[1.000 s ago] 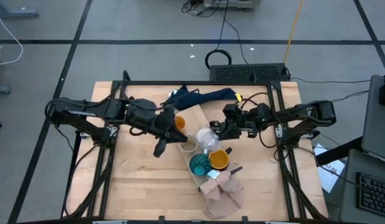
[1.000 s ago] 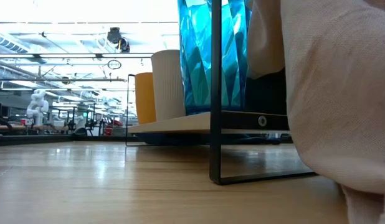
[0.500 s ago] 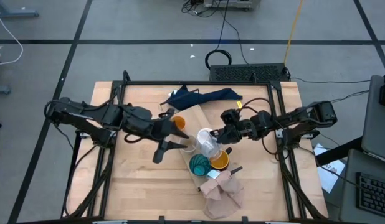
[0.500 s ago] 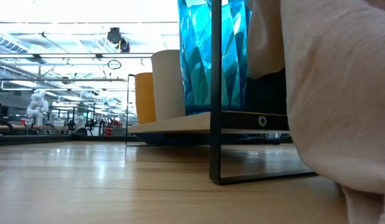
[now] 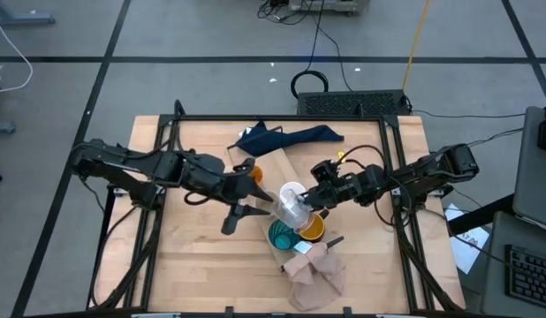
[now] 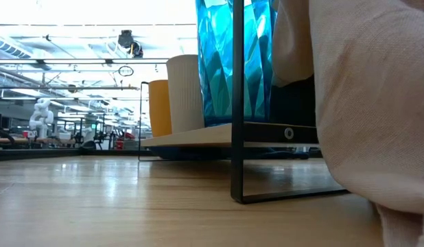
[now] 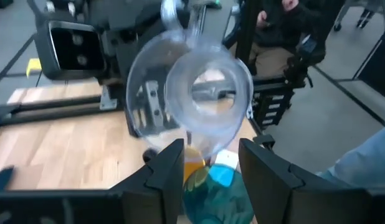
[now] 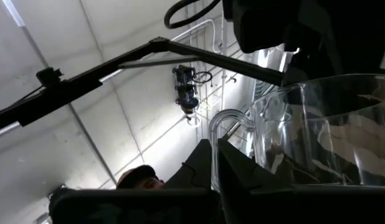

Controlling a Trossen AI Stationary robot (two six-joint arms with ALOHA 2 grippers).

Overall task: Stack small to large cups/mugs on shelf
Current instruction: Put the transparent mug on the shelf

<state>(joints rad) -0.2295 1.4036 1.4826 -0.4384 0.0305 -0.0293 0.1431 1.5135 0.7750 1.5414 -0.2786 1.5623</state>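
Right pincer (image 5: 301, 206): clamped shut on the handle of the clear glass mug (image 5: 291, 209), holding it tilted above the shelf (image 5: 277, 168).
Left pincer (image 5: 248, 200): fingers parted, just beside the glass mug and not touching it.
Shelf: lies slantwise across the desk (image 5: 193, 256); orange cup (image 5: 253, 173) towards its far end.
Teal cup (image 5: 283, 234): beside the mustard-yellow mug (image 5: 310, 229), below the glass mug.
Pinkish-beige cloth (image 5: 315, 274): at the desk's near edge.

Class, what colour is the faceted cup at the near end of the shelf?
Teal-blue: the faceted cup shows best in the low view, standing on the shelf.
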